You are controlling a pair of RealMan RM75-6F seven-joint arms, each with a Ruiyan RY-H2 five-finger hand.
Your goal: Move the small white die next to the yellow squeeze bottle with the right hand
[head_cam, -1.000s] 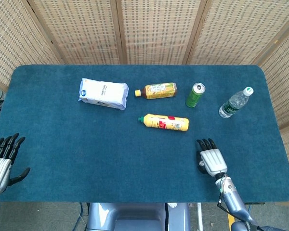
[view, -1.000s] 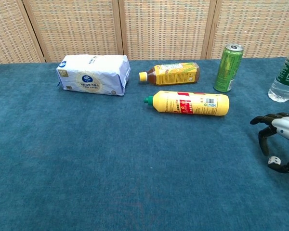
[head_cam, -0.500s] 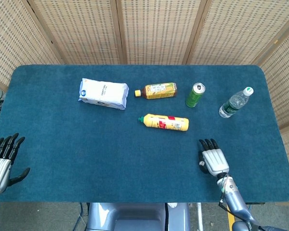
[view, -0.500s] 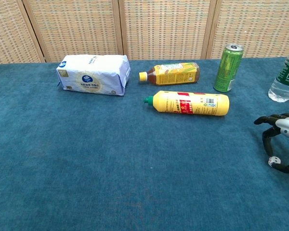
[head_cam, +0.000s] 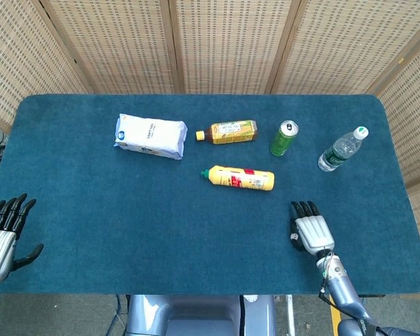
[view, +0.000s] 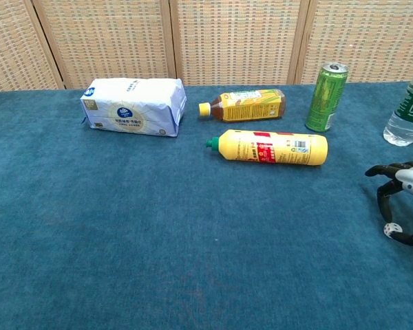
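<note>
On the counter [head_cam: 126, 210] lay one yellow squeeze bottle [head_cam: 239, 178], one tea bottle [head_cam: 227, 131], one water bottle [head_cam: 341, 149], one green can [head_cam: 283, 138], one tissue pack [head_cam: 150, 136] and one small white die [view: 391, 229].

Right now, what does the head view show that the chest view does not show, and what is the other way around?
Only the head view shows the left hand, open off the table's near left edge, and the whole blue table with its corners.

Only the chest view shows the spots on the small white die under the curled fingers of the right hand; from above it is just a white speck.

Both show the right hand, the yellow squeeze bottle lying flat, the tissue pack, the tea bottle, the green can and the water bottle.
</note>
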